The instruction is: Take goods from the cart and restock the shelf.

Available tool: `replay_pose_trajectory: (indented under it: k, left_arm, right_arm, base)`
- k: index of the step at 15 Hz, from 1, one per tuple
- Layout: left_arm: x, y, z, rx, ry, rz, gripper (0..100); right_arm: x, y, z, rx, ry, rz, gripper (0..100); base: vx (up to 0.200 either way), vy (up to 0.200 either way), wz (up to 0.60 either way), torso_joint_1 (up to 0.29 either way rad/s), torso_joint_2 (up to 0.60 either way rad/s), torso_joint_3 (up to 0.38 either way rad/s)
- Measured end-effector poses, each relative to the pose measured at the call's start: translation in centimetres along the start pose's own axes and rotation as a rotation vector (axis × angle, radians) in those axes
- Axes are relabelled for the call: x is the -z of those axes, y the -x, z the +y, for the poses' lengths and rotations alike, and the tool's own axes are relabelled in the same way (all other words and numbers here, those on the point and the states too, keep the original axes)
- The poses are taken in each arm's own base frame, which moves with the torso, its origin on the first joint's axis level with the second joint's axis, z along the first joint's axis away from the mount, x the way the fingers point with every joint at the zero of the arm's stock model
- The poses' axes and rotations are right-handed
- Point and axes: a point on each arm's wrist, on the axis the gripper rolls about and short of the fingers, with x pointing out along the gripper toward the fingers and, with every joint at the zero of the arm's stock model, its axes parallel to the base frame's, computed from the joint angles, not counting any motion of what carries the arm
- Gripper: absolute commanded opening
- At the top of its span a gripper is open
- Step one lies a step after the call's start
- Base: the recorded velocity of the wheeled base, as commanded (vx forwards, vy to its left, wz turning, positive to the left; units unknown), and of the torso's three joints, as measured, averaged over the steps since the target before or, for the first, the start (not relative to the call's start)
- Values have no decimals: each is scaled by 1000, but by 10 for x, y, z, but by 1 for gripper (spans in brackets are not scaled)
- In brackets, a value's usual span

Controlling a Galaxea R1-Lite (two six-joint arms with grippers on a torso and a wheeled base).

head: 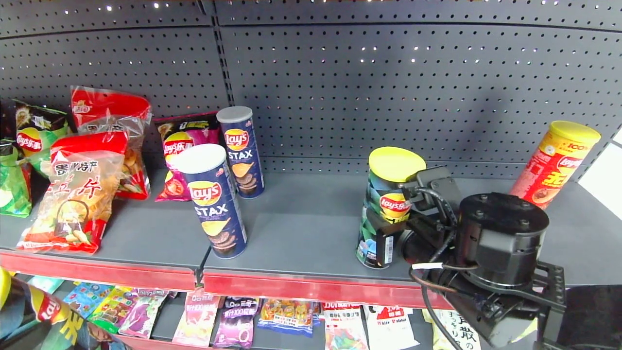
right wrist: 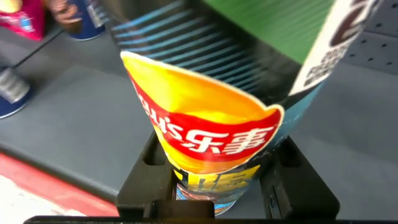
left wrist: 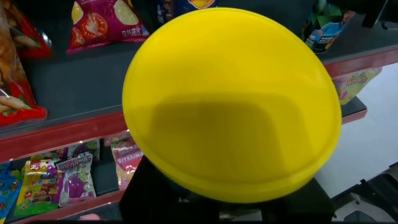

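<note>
the right pincer [head: 386, 231] is clamped on the lower half of a yellow-lidded can [head: 391, 194], its fingers closed against the sides just above the base; the can is a little tilted near the front edge of the shelf [head: 301, 228], and i cannot tell whether its base already rests on the board; the left pincer [left wrist: 224, 208] grips a second can [left wrist: 231, 102] in front of the shelf and below its front edge, the wide yellow lid hiding the fingers; judged from this, restocking is part-way: one can is at the point of being set down and not yet let go, another waits its turn; farther out stand two blue cans [head: 216, 204] with grey lids, then a red can [head: 554, 163] leaning at the far right, with bare board between them that could take more; red snack bags [head: 77, 194], a purple bag [head: 182, 150] and a green bag [head: 34, 136] fill the left end; as for labels, the cans and several bags carry a round red-and-yellow badge, the blue cans have white block letters under it, the right pincer's finger shows a barcode, and the small packets [head: 286, 316] on the shelf below bear mixed characters.
</note>
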Motion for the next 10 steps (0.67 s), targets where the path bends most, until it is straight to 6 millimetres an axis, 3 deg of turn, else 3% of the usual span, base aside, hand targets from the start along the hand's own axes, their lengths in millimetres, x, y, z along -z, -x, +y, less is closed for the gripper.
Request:
replay_pose_trajectory:
  k: [10]
  left_arm:
    - [0,0,0,0,-1,-3,0]
  right_arm:
    - [12,6,3,-19,-2,36,0]
  base:
    - [0,0,0,0,0,0]
